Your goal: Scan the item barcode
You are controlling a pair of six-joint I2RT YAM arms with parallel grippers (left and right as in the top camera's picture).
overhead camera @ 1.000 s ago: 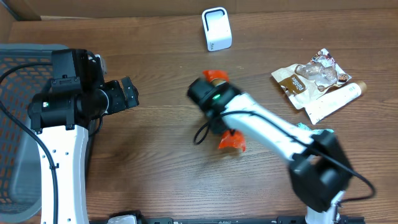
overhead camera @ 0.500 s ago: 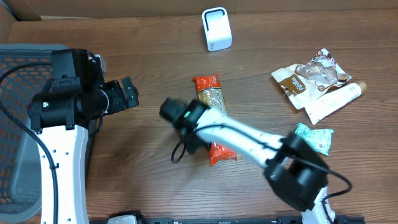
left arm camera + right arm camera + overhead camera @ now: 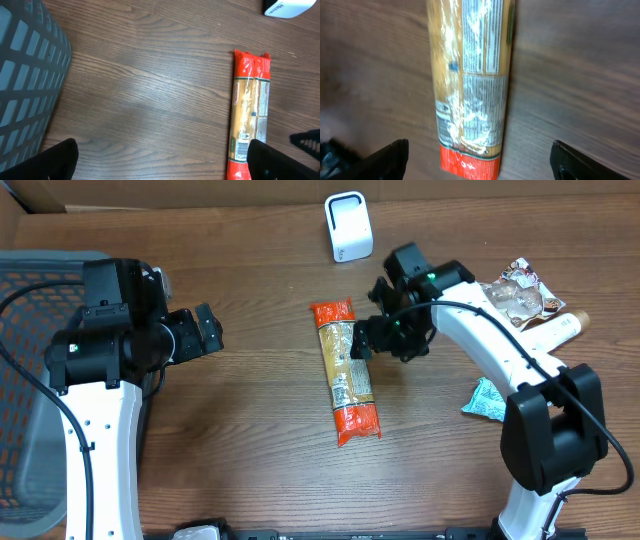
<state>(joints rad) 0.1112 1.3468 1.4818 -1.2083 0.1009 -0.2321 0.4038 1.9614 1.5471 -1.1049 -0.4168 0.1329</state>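
Packet (image 3: 346, 376) lies flat on the table (image 3: 250, 450) in the middle of the overhead view, running up and down the frame with a red end at top and bottom. Its printed panel faces up in the right wrist view, too blurred for you to pick out a barcode. Your right gripper (image 3: 364, 340) is just beside the packet's upper right edge. Its fingers (image 3: 390, 159) are spread wide at the lower corners of the wrist view, clamping nothing, with the packet on the wood below them. Your left gripper (image 3: 211, 330) sits at centre left, well apart from the packet, fingers (image 3: 60, 160) apart and empty, near the basket (image 3: 40, 290) at the left edge. Scanner (image 3: 348, 226) stands at top centre, apart from the packet's upper end. Snack bags (image 3: 500, 302), a tube (image 3: 535, 343) and a teal pouch (image 3: 488, 400) lie toward the right edge.
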